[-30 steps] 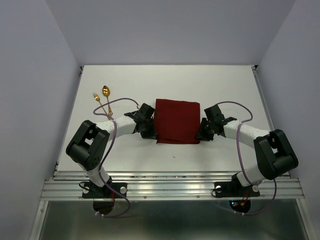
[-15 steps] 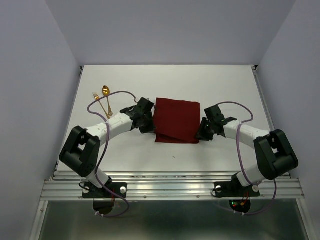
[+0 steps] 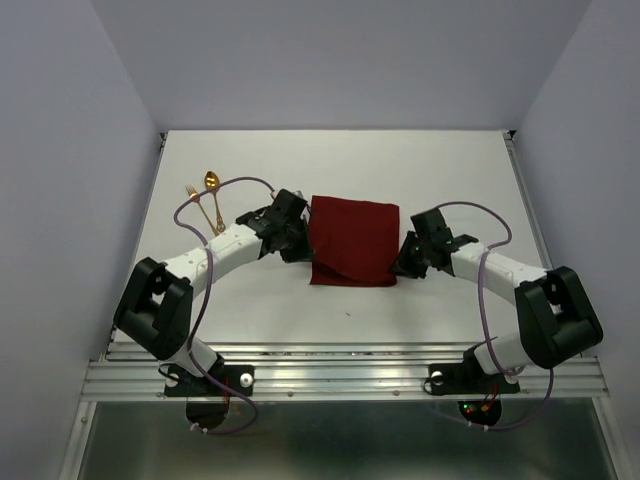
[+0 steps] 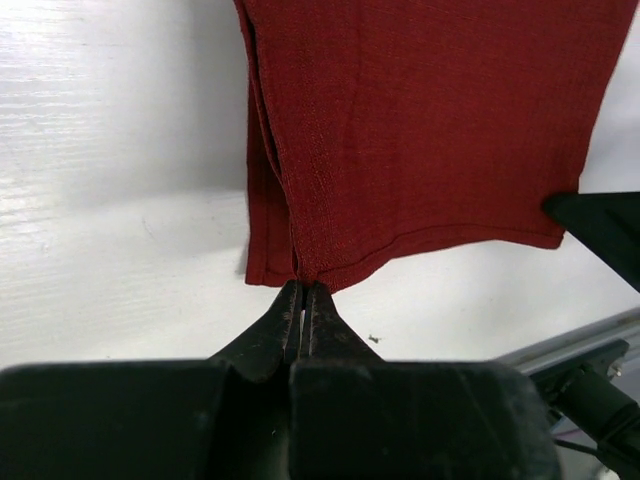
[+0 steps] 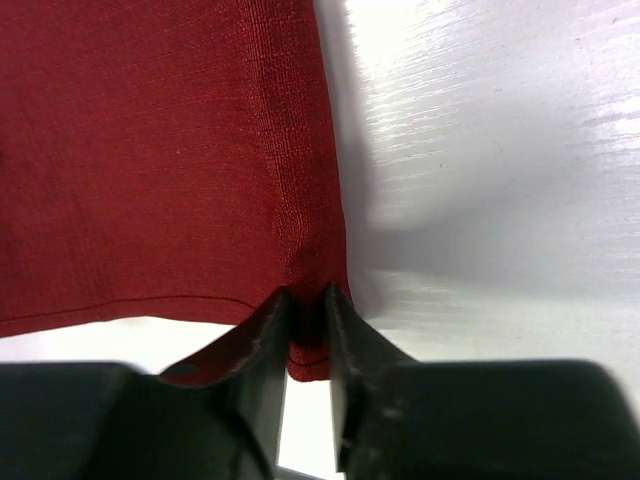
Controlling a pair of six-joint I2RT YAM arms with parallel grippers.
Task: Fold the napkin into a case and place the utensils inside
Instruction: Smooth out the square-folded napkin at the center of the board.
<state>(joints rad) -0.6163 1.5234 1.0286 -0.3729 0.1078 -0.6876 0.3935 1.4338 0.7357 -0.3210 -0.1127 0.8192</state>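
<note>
Since a second ago the left arm has lifted the left gripper (image 4: 303,292) up off the table, with hardly any sideways movement. The near left corner of the dark red soft cloth napkin (image 3: 352,240) has come with it, so that edge now sits slightly drawn in. Its fingers are pressed fully together on the thin hem of that corner, and the cloth, layered along that side, spreads away ahead of the tips. Across the cloth, the right gripper (image 5: 305,300) has shifted only a little; its fingers are closed part-way on the thicker doubled corner at the near right. My judgement is that both near corners are held ready to carry a fold away from the arms, so the case is only begun. Both forearms reach inward low over the white table (image 3: 450,170), with the wrists facing each other. Well beyond the left gripper's outer side lie the small gold spoon (image 3: 212,184) and small gold fork (image 3: 192,195), close together and untouched
</note>
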